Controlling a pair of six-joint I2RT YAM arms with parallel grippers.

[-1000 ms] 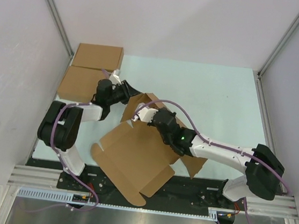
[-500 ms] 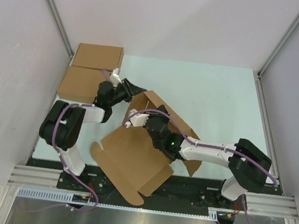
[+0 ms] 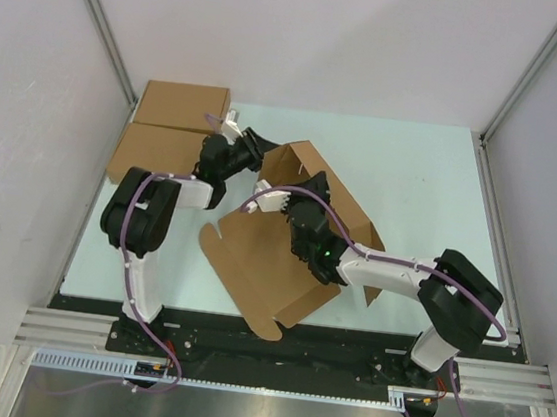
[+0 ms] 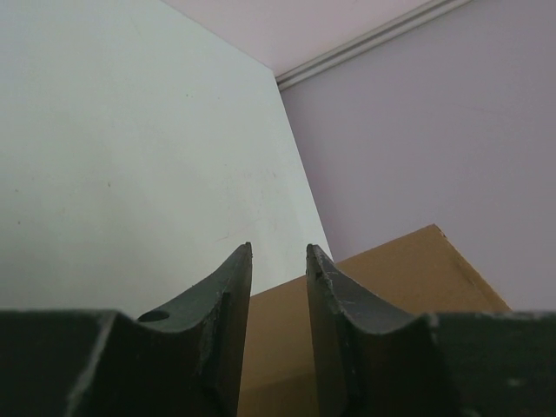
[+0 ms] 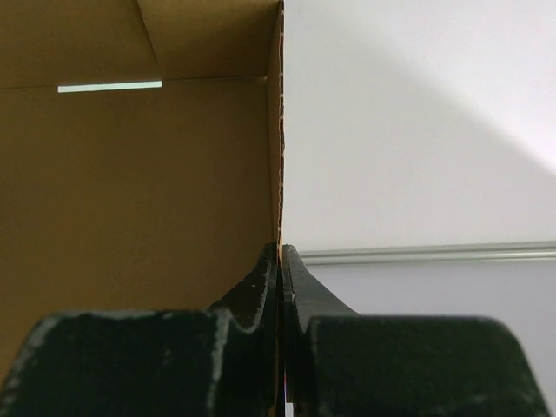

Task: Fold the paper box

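Item 1, far left: 2 made-up brown flat boxes (image 3: pixel 182 105), lying clear of the work. Item 2: left gripper (image 4: pixel 278 250), jaws part-way apart and clamping nothing, set beside the raised panel, seemingly to steady it. Item 3, centre of table (image 3: pixel 412 184): paper box (image 3: pixel 262 267), part-folded, 2 walls upright, its edge pinched in the closed right gripper (image 5: pixel 280 252), apparently holding that fold up.

The left arm (image 3: pixel 175 192) folds forward, and the left gripper (image 4: pixel 278 252) holds its fingers slightly apart. The right arm (image 3: pixel 392 272) stretches across to the left, and the right gripper (image 5: pixel 280 250) pinches an edge of the paper box (image 5: pixel 130 191).
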